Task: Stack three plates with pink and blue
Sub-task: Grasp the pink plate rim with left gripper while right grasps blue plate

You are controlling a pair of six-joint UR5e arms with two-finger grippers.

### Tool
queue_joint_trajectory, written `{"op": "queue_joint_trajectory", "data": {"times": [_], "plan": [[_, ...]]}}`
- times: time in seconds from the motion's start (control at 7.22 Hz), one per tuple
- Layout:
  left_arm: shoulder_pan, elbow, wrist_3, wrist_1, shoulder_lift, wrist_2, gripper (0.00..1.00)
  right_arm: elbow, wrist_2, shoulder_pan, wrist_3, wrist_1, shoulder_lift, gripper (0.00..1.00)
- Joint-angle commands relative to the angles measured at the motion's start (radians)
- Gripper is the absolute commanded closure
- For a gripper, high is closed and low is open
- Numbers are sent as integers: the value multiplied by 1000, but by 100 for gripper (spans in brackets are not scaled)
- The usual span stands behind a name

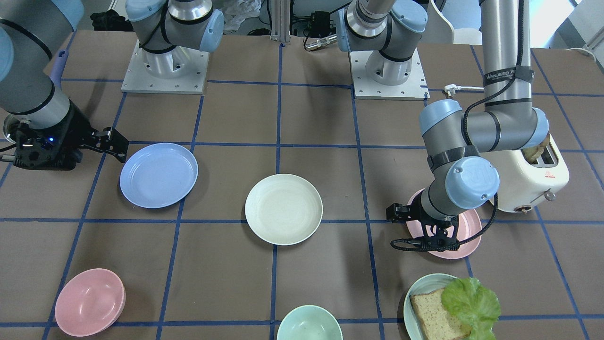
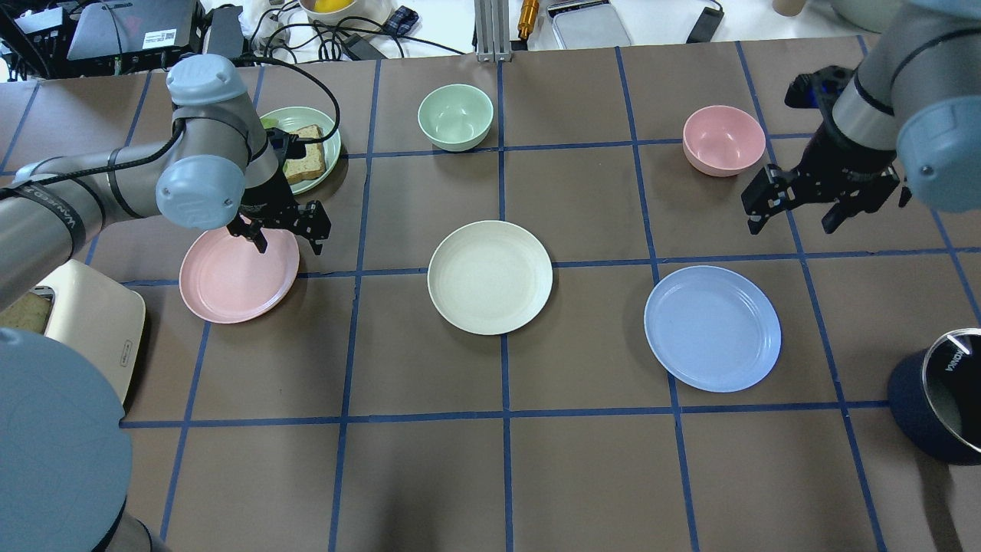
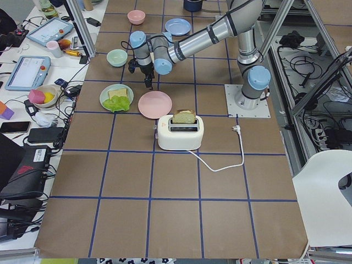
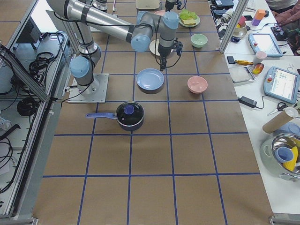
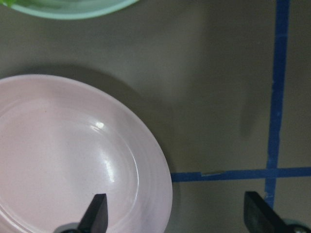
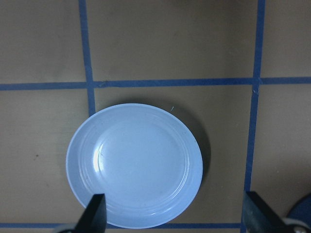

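- Brown table (image 2: 429, 475) is divided into squares by blue tape lines, and all three task plates lie on it in one row, well apart from each other.
- The cream plate (image 2: 490, 277) is in the middle of the row, with no gripper near it.
- The light blue plate (image 2: 712, 328) lies on the robot's right side, flat and alone.
- The right gripper (image 2: 791, 224) hangs above the table with its fingers spread wide and holds nothing. It is high above the edge of the blue plate.
- The pink plate (image 2: 239, 274) lies on the robot's left side.
- The left gripper (image 2: 290, 244) is low at the rim of the pink plate with its jaws wide apart. One finger is over the plate and the other is over the bare table outside the rim. I cannot tell if it touches the plate.
- A black strap (image 1: 507, 74) on the left arm carries the white word "WANJEED".
- The toaster (image 1: 528, 179) has a small red mark which is too small to read.
- The dark pot (image 2: 939, 399) has white letters on its lid, but I cannot read them with certainty.
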Motion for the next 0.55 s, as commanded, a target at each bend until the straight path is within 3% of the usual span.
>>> {"op": "queue_joint_trajectory", "data": {"times": [0.0, 0.14, 0.42], "plan": [[2, -10, 5, 4, -15, 8, 96, 207, 4, -96, -42, -248, 29, 0], [0, -16, 2, 4, -17, 5, 100, 261, 2, -107, -60, -300, 64, 0], [-12, -18, -10, 4, -23, 5, 100, 269, 1, -107, -110, -328, 118, 0]]}}
